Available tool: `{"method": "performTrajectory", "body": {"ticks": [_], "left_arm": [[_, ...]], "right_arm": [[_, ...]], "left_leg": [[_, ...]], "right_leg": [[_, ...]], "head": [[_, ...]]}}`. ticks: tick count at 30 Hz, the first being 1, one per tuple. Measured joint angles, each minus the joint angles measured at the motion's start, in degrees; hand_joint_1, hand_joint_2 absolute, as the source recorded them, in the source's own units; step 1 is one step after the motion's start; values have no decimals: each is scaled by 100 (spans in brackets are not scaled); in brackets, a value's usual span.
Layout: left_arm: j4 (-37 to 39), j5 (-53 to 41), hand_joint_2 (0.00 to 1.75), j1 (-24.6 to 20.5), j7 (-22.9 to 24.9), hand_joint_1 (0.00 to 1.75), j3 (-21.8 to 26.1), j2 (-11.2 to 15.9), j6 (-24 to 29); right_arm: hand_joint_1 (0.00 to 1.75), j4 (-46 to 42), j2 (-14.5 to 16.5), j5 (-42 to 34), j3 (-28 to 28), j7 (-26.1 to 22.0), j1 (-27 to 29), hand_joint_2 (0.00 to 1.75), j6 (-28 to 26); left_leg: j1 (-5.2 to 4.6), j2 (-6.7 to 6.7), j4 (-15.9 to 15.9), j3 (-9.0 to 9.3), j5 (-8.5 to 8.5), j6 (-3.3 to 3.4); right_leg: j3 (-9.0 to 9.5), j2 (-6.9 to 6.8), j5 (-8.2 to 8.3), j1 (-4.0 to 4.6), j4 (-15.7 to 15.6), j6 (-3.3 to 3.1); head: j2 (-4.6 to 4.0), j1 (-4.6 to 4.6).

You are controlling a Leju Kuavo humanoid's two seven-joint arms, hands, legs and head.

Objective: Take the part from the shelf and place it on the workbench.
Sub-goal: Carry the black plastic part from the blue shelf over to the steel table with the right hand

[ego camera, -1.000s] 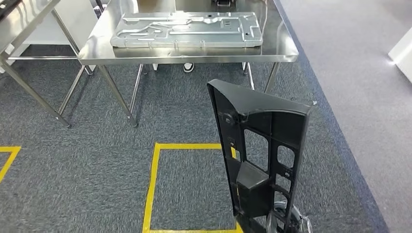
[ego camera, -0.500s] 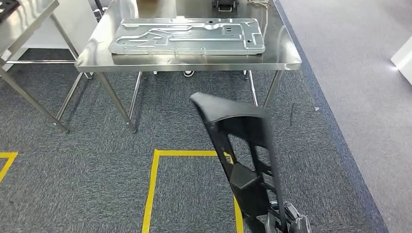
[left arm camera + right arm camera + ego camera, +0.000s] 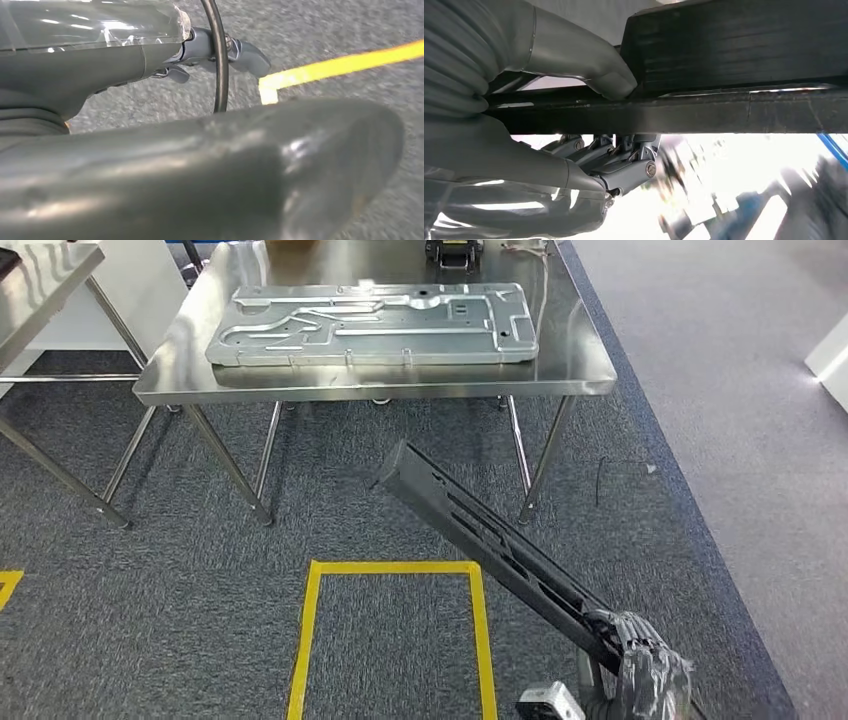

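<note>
My right hand (image 3: 645, 665) at the bottom right of the head view grips the lower end of a long black plastic part (image 3: 480, 535). The part slants up and to the left, edge-on, with its tip short of the workbench's front edge. The steel workbench (image 3: 570, 360) stands ahead with a large pressed metal plate (image 3: 370, 325) lying on it. In the right wrist view the thumb (image 3: 589, 65) presses on the black part (image 3: 734, 65) and the fingers (image 3: 624, 165) wrap under it. My left hand (image 3: 200, 165) hangs over the carpet and holds nothing.
A second steel table (image 3: 45, 265) stands at the far left. A yellow tape square (image 3: 310, 630) marks the carpet before the workbench. Lighter grey floor (image 3: 750, 390) runs along the right, with a white object (image 3: 830, 360) at its edge. A dark device (image 3: 455, 250) sits at the workbench's back.
The black part has swung from upright and face-on to a low slant, edge-on, pointing up-left. The view has shifted, and the workbench now lies a little further left.
</note>
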Motion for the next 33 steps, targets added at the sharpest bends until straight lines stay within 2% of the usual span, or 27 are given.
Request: {"method": "performTrajectory", "body": {"ticks": [2, 4, 7, 8, 9, 10, 11, 12, 14, 15, 17, 18, 19, 20, 22, 23, 24, 25, 27, 29, 31, 33], "left_arm": [[90, -34, 0, -17, -2, 0, -4, 29, 62], [185, -61, 0, -59, -6, 0, -9, 59, 111], [313, -103, 0, -110, -14, 0, -17, 108, 168], [359, -110, 0, -116, -15, 0, -21, 127, 182], [407, -123, 0, -120, -15, 0, -27, 147, 187], [452, -132, 0, -124, -15, 0, -33, 166, 190], [494, -142, 0, -133, -15, 0, -39, 182, 190], [528, -149, 0, -148, -15, 0, -43, 197, 189], [578, -153, 0, -187, -13, 0, -48, 227, 189], [599, -157, 0, -200, -9, 0, -52, 241, 189], [633, -174, 0, -213, 5, 0, -70, 277, 189], [649, -186, 0, -230, 12, 0, -86, 293, 189], [666, -197, 0, -256, 16, 0, -103, 308, 188], [684, -207, 0, -285, 20, 0, -123, 316, 187], [724, -212, 0, -315, 27, 0, -157, 325, 187], [740, -213, 0, -310, 31, 0, -169, 332, 189], [756, -213, 0, -302, 34, 0, -177, 344, 190], [768, -213, 0, -296, 34, 0, -182, 355, 192], [785, -213, 0, -285, 34, 0, -187, 384, 193], [802, -214, 0, -282, 36, 0, -191, 409, 192], [818, -214, 0, -280, 39, 0, -198, 429, 192], [828, -212, 0, -281, 39, 0, -215, 437, 195]], "right_arm": [[175, 54, -5, 631, 1, 17, -204, 175, -161], [175, 118, -29, 1175, 4, 15, -413, 175, -238], [175, 266, -139, 1648, 2, -215, -669, 175, -255], [175, 332, -174, 1707, -34, -490, -732, 175, -257], [175, 403, -190, 1731, -116, -884, -788, 175, -269], [175, 475, -181, 1742, -234, -1326, -839, 175, -283], [175, 543, -155, 1748, -373, -1712, -887, 175, -293], [175, 610, -127, 1752, -500, -1981, -933, 175, -300], [175, 722, -89, 1757, -667, -2167, -993, 175, -285], [175, 767, -81, 1757, -719, -2182, -1028, 175, -247], [175, 844, -87, 1759, -781, -2092, -1150, 175, -95], [175, 885, -120, 1761, -778, -1970, -1249, 175, 2], [175, 933, -176, 1765, -751, -1813, -1362, 175, 94], [175, 987, -261, 1769, -702, -1626, -1478, 175, 184], [175, 1114, -477, 1774, -549, -1232, -1710, 175, 317], [175, 1187, -611, 1776, -439, -1005, -1831, 175, 378], [175, 1258, -757, 1776, -306, -783, -1953, 175, 426], [175, 1322, -904, 1777, -164, -592, -2072, 175, 465], [175, 1419, -1144, 1777, 84, -380, -2278, 175, 506], [175, 1488, -1296, 1777, 261, -304, -2413, 175, 538], [175, 1545, -1481, 1777, 455, -78, -2545, 175, 615], [175, 1591, -1761, 1777, 717, 380, -2782, 175, 695]], "left_leg": [[24, -15, -113, 122, 91, 80], [60, -22, -192, 256, 106, 130], [57, -27, -219, 313, 52, 160], [56, -31, -219, 338, 22, 156], [57, -35, -219, 375, -11, 147], [59, -41, -218, 425, -48, 132], [62, -45, -219, 473, -91, 114], [61, -49, -218, 528, -131, 92], [57, -57, -229, 579, -204, 25], [51, -57, -206, 603, -211, -15], [52, -50, -132, 643, -227, -85], [56, -44, -4, 629, -235, -108], [65, -41, 193, 537, -289, -130], [81, -38, 489, 363, -390, -149], [97, -35, 1152, -105, -646, -181], [103, -34, 1344, -293, -725, -190], [105, -34, 1352, -403, -700, -194], [104, -33, 1181, -429, -559, -188], [89, -25, 513, -332, -7, -133], [37, -12, 63, -266, 326, -54], [0, -18, -52, -233, 325, 22], [23, -35, -167, -82, 338, 94]], "right_leg": [[23, 1, 21, 7, 86, 71], [-121, -7, -87, 9, 395, 115], [-725, -12, -445, -5, 1231, 179], [-885, -13, -456, -7, 1363, 186], [-953, -14, -338, -7, 1314, 183], [-924, -17, -112, -8, 1082, 168], [-830, -21, 158, -8, 727, 151], [-737, -26, 320, 1, 415, 139], [-629, -43, 372, 35, 77, 84], [-618, -43, 326, 46, 64, 47], [-530, -26, 387, 33, 9, -42], [-474, -18, 384, 19, -16, -78], [-422, -18, 368, 9, -36, -111], [-385, -20, 348, 5, -52, -133], [-331, -19, 285, 5, -58, -154], [-293, -11, 246, 7, -57, -153], [-241, -1, 201, 8, -57, -146], [-174, 8, 152, 9, -57, -135], [-35, 8, 40, 9, -62, -102], [38, 2, -37, 9, -92, -44], [93, 1, -42, 12, -113, 36], [119, -10, -24, 7, -2, 95]], "head": [[0, 0], [0, 3], [0, 4], [0, 4], [0, 4], [0, 4], [0, 4], [0, 4], [0, 5], [0, 4], [0, 4], [0, 2], [0, 1], [0, -2], [0, -4], [0, -4], [0, -4], [0, -4], [0, -1], [0, 0], [0, 1], [0, 2]]}}
